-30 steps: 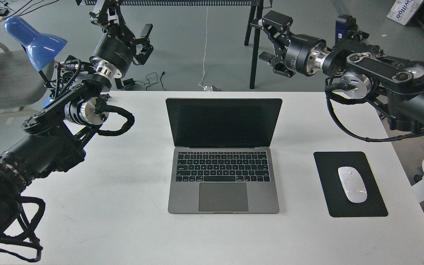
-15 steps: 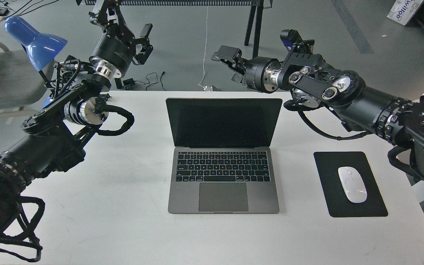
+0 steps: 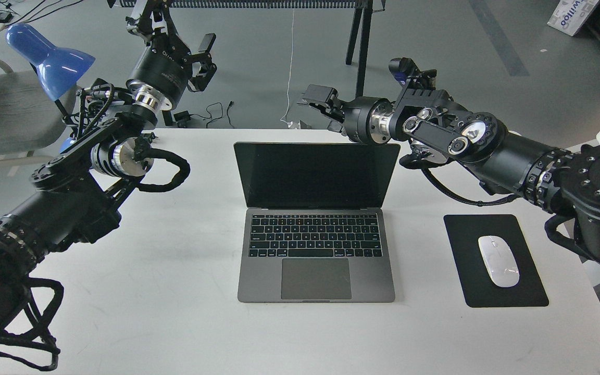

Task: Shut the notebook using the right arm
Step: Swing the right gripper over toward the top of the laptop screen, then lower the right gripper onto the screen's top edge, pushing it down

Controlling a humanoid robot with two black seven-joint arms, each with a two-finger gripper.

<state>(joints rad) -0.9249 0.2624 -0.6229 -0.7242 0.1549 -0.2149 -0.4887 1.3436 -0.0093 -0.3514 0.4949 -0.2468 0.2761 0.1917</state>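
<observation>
Notebook [image 3: 315, 221]: open in the middle of the white table [image 3: 175, 312], screen black and standing upright, keyboard and trackpad facing the near edge.

Right arm [image 3: 487, 153]: comes in from about 3 o'clock and stretches across toward 12 o'clock of the notebook, its wrist passing just above the lid's upper right corner.

Right gripper [image 3: 314, 103]: sits behind the top edge of the screen, right of centre, pointing toward 9 o'clock. Its two fingers are spread apart, so the claw is open. Whether it touches the lid I cannot tell.

Left arm [image 3: 71, 192]: enters from 8 o'clock and bends up along the table's left edge, well apart from the notebook.

Left gripper [image 3: 175, 31]: raised at 11 o'clock beyond the table's far edge, fingers spread apart, nothing between them.

Mouse pad [image 3: 492, 260]: black, at 3 o'clock of the notebook, lying flat.

Mouse [image 3: 498, 260]: white, resting on the pad.

Lamp [image 3: 50, 54]: blue shade at 10 o'clock, beside the left arm's elbow.
</observation>
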